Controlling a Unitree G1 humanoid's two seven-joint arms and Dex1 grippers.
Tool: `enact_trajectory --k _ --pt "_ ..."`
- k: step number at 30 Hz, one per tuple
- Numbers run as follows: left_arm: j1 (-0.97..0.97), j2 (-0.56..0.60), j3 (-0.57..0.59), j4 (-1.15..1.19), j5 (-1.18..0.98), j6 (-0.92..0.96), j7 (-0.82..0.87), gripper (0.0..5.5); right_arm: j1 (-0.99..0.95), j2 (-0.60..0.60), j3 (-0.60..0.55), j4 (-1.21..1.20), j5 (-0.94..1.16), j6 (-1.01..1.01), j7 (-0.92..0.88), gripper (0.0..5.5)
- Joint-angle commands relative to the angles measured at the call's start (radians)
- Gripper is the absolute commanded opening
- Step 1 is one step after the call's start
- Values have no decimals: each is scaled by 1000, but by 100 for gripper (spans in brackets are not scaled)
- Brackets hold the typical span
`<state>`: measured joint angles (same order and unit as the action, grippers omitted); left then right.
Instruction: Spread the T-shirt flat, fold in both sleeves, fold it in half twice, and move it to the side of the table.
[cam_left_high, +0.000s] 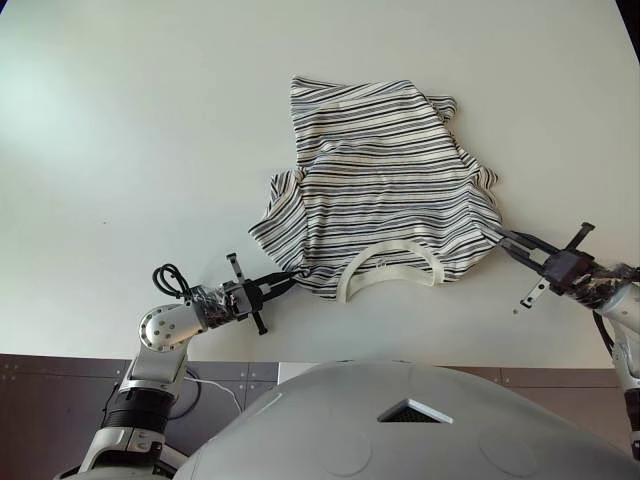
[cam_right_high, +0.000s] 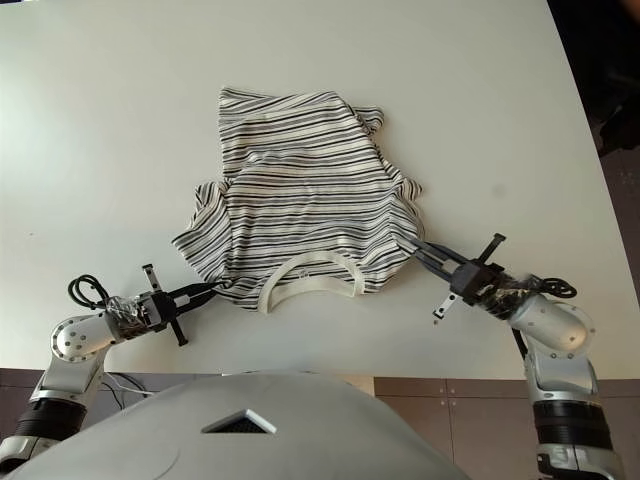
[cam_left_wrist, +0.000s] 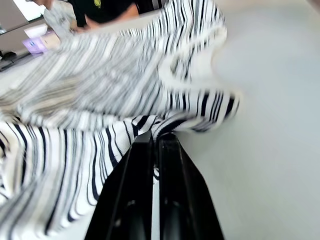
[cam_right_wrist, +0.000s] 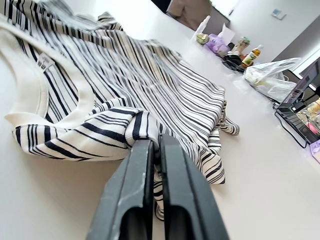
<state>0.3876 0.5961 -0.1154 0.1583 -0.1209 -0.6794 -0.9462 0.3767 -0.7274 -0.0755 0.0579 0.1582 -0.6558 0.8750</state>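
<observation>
We judge spreading unfinished and every fold undone: left pincer (cam_left_high: 287, 282) and right pincer (cam_left_high: 504, 238) each pinch, apparently, the rumpled T-shirt (cam_left_high: 380, 190) mid-frame on the desk (cam_left_high: 120, 150).

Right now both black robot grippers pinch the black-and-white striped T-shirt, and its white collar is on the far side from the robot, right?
Not quite. The left gripper and right gripper do both pinch the black-and-white striped T-shirt, but its white collar lies on the near side, closest to the robot, as the left eye view shows.
</observation>
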Motion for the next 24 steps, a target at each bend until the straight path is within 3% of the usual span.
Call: enact_trajectory --k 1,12,15,17,19,24 --pt "59 59 16 -23 23 29 14 71 56 -60 8 -88 -73 20 11 94" --pt "228 151 152 -143 -202 95 -26 222 198 -153 -45 -197 -260 73 -28 270" --pt "204 143 222 -182 -344 131 -46 266 210 -139 -118 -272 -31 97 -21 320" --pt "140 122 244 -237 -419 155 -38 266 171 -108 -177 -284 170 101 -17 320" --pt "35 82 233 -265 -428 187 8 266 127 -88 -199 -260 244 106 -19 320" --pt "-251 -45 124 -170 112 137 274 266 -58 -33 -157 -172 152 144 -89 320"
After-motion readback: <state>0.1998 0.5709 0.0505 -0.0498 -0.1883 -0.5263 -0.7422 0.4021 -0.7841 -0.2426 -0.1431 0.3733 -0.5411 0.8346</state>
